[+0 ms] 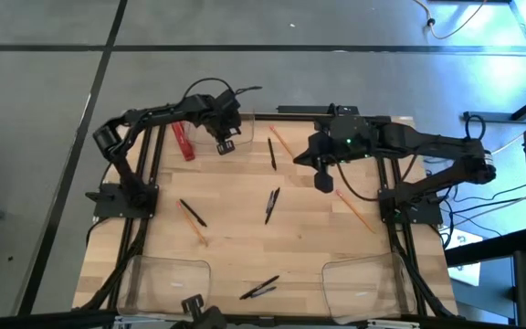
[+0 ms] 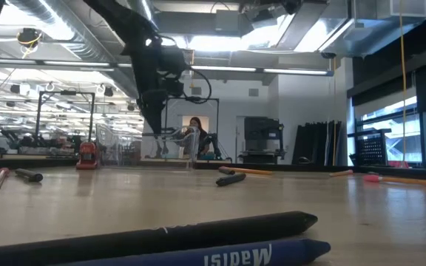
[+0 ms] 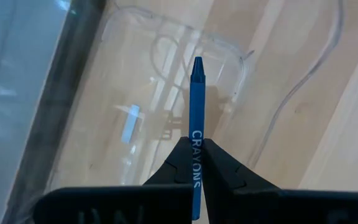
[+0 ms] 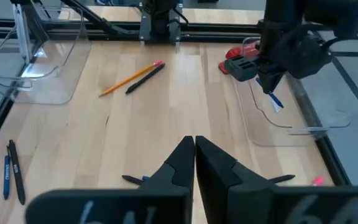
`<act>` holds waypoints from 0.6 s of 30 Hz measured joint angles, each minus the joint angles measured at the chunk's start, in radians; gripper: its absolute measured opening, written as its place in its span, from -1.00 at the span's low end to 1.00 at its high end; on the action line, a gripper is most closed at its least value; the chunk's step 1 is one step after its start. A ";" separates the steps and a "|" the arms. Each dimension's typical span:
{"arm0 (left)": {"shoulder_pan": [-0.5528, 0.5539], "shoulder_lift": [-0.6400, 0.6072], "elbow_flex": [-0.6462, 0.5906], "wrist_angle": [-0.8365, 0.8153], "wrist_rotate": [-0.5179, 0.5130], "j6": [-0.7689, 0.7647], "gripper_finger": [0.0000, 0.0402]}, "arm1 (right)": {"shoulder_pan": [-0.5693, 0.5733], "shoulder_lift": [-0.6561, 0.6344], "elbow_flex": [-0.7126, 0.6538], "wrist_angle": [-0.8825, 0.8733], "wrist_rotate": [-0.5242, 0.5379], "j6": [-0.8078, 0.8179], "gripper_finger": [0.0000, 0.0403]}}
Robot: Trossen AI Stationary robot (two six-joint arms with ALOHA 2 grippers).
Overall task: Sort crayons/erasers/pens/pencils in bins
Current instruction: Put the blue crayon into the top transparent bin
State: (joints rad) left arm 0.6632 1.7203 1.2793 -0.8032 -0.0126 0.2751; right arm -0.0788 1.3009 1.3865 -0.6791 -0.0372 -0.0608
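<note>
The left gripper (image 3: 194, 163) is clamped on a blue crayon (image 3: 195, 118), its two dark fingers pinching the lower half so that the pointed tip sticks out well ahead of them. Directly beyond that tip lies a clear bin (image 3: 232, 59) at the far edge of the table (image 1: 309, 239); holding the crayon point-first over the tray looks like a line-up for dropping it inside, so the release seems the step in hand. In the high view a red flat object (image 1: 184, 140) lies just beside this gripper, on the side away from the other arm. Farther out, black pens (image 1: 271, 206) and orange pencils (image 1: 356, 210) lie scattered over the middle of the table, not yet sorted, and two more bins (image 1: 165, 280) wait at the near edge. The right gripper (image 1: 323, 180) hovers over the table's centre with its fingers together, holding nothing.
</note>
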 joint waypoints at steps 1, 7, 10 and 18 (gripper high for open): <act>0.000 0.006 0.000 0.000 0.000 0.000 -1.00 | 0.000 0.002 0.000 0.000 0.000 0.000 -0.91; 0.010 0.039 0.000 0.004 0.001 -0.001 -1.00 | 0.000 0.008 0.000 0.001 -0.002 0.000 -0.91; 0.021 0.064 0.000 0.003 0.000 -0.004 -1.00 | 0.000 0.008 0.000 0.002 -0.002 0.000 -0.91; 0.022 0.091 -0.001 0.013 -0.015 0.016 -1.00 | 0.000 0.008 0.000 0.003 -0.002 0.000 -0.91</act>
State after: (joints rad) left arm 0.6853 1.8114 1.2781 -0.7901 -0.0279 0.2907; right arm -0.0784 1.3087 1.3865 -0.6758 -0.0391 -0.0608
